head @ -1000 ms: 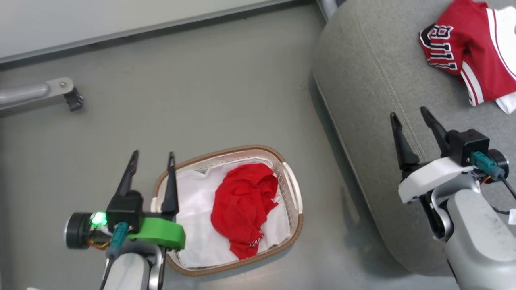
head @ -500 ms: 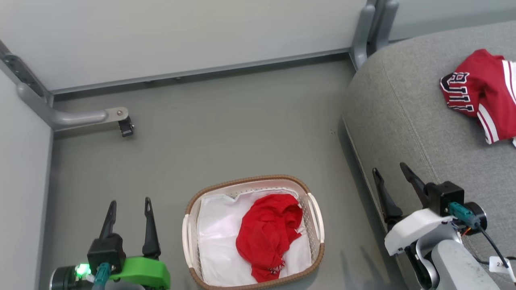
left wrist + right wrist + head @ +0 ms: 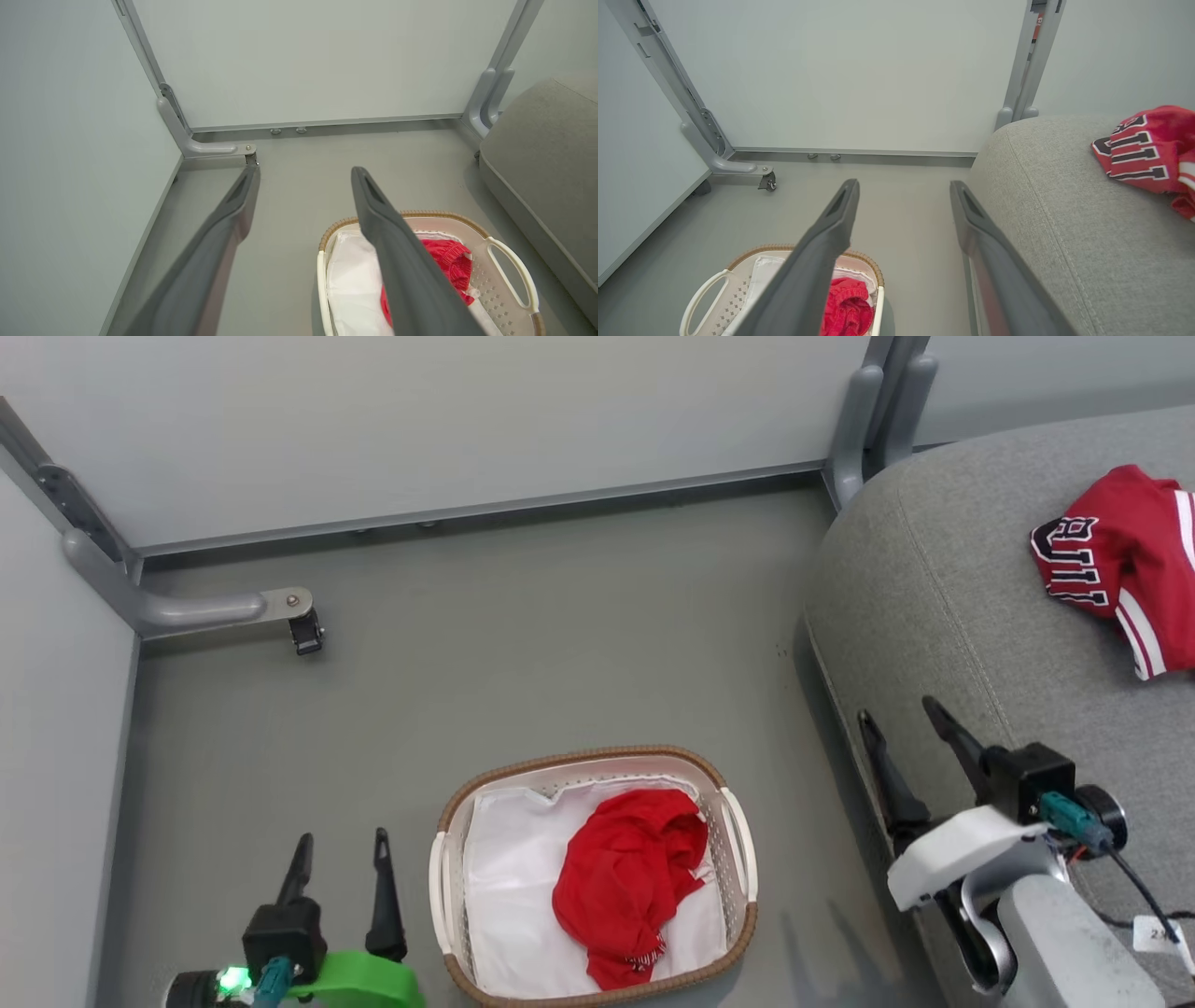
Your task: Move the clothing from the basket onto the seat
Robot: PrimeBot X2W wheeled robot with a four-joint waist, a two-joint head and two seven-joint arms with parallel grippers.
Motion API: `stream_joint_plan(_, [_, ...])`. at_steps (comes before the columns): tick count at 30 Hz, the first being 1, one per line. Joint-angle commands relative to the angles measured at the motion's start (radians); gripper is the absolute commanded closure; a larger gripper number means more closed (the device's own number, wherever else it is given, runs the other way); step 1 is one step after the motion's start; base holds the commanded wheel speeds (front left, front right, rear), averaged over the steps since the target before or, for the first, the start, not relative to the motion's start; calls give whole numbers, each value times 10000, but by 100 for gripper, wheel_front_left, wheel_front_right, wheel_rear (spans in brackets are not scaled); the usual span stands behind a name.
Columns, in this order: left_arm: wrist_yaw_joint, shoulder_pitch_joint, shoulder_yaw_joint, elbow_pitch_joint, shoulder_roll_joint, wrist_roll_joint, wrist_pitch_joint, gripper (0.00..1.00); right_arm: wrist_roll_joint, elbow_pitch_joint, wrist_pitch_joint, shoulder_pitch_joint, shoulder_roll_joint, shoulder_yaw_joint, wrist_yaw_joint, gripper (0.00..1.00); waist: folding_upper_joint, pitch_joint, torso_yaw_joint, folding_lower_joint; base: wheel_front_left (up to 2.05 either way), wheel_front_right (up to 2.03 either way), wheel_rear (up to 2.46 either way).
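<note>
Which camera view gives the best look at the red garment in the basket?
The head view: the red garment lies whole and uncovered in the basket. In both wrist views a dark finger crosses part of it.

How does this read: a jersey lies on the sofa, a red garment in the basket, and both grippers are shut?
Wrong on the grippers: the head view shows the left gripper and right gripper open, fingers apart and empty. The jersey does lie on the sofa, the red garment in the basket.
</note>
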State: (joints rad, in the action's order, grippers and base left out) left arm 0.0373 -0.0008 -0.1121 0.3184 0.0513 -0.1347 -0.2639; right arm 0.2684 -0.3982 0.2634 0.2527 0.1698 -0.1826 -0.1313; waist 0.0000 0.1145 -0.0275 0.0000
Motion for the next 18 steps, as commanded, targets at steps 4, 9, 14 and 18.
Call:
stream_joint_plan(4, [-196,-1111,-727,766,10,-321,-9,0,122,506,19,908,177,-112,10,0,0,1379,-562,0,0,0,0])
stream_joint_plan(9, [-394,-2635,-1908,2238,17,-575,-9,0,324,1281,19,1968,239,-134,10,0,0,2798,-1115,0,0,0,0])
stream_joint_plan(14, [-615,-4282,-3077,4081,34,-696,-9,0,568,1852,21,2779,257,1,10,0,0,4011,-1514,0,0,0,0])
stream_joint_plan(18, [-683,-5346,-3669,5172,35,-792,-9,0,694,2271,19,3214,320,-32,10,0,0,4809,-1761,0,0,0,0])
